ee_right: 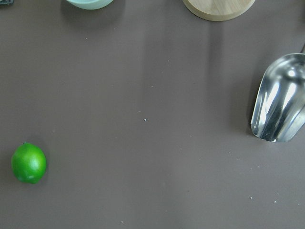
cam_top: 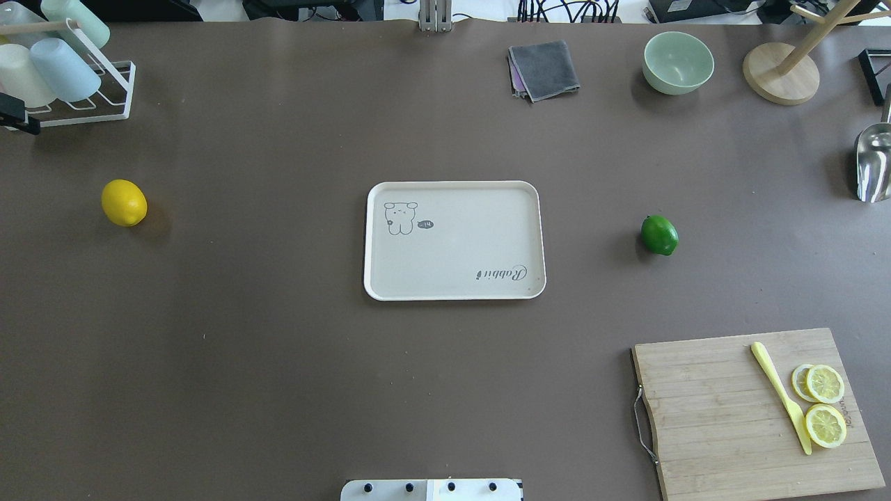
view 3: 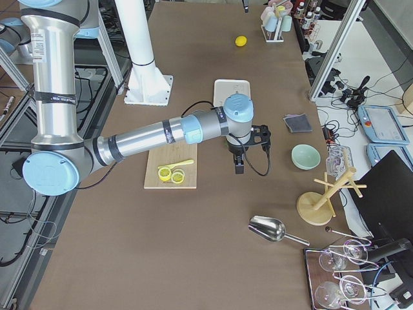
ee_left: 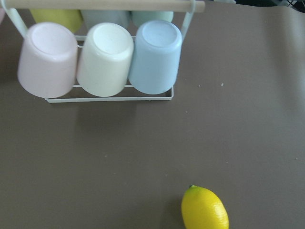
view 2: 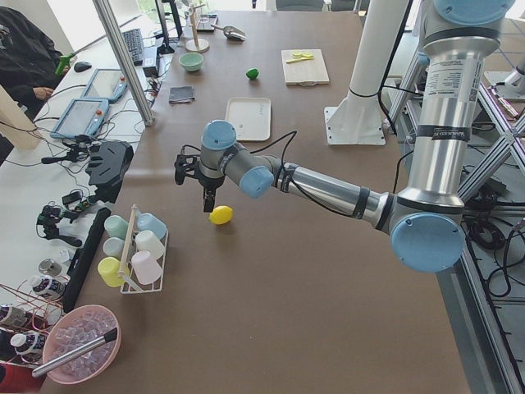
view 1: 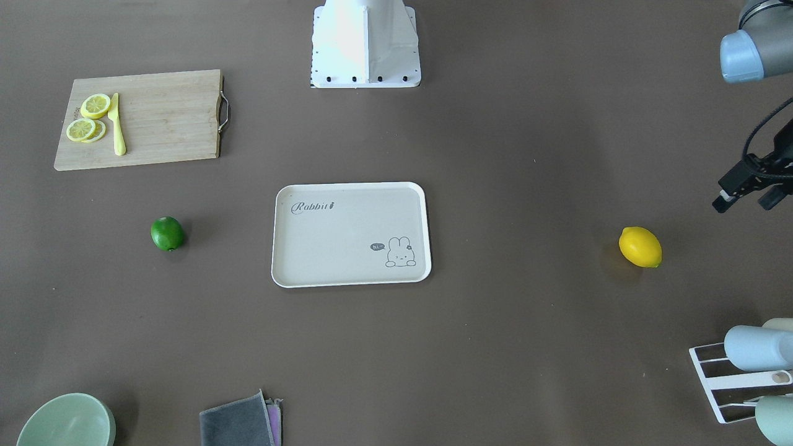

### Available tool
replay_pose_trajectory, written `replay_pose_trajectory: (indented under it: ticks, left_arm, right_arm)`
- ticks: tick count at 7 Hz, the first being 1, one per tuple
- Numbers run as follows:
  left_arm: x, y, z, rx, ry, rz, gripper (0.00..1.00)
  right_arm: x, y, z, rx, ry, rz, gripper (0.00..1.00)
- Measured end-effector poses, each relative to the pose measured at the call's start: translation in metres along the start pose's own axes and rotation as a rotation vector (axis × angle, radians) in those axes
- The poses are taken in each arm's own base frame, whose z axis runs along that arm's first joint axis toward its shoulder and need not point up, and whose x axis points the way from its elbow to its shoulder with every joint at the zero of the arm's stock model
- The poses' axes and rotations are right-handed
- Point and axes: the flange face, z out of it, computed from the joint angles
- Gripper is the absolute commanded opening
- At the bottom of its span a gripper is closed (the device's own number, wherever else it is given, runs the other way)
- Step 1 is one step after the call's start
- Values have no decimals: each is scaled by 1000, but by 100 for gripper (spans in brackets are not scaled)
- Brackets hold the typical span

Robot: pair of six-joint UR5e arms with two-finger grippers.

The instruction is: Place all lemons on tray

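The glossy yellow lemon [view 1: 640, 247] lies on the brown table off one short end of the tray; it also shows in the overhead view [cam_top: 124, 202] and low in the left wrist view [ee_left: 205, 210]. The dark green lemon [view 1: 167, 233] lies off the tray's other end [cam_top: 659, 234] and shows in the right wrist view [ee_right: 29, 163]. The cream "Rabbit" tray [view 1: 347, 241] sits mid-table with nothing on it. My left gripper [view 1: 746, 201] hovers above and beside the yellow lemon, fingers apart, empty. My right gripper [view 3: 239, 165] shows only in the exterior right view; it is open and empty.
A wooden cutting board [view 1: 161, 118] holds lemon slices [view 1: 87, 121] and a yellow knife. A cup rack [cam_top: 62, 62] stands near the yellow lemon. A green bowl [cam_top: 678, 62], a grey cloth [cam_top: 543, 69], a metal scoop [cam_top: 873, 163] and a wooden stand [cam_top: 779, 73] line the far side.
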Motion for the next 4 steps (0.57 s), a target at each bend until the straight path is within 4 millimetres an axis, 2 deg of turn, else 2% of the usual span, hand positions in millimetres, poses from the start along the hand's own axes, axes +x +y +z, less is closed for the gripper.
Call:
replay_pose_trajectory:
  ticks: [1, 2, 4]
  left_arm:
    - [17, 3, 11, 5, -12, -5, 98]
    - [25, 4, 17, 9, -18, -6, 98]
    - [29, 4, 18, 15, -20, -5, 98]
  right_arm:
    - [-31, -1, 24, 16, 5, 15, 100]
    - [-70, 2, 54, 21, 9, 16, 100]
    - [-143, 11, 103, 7, 9, -44, 99]
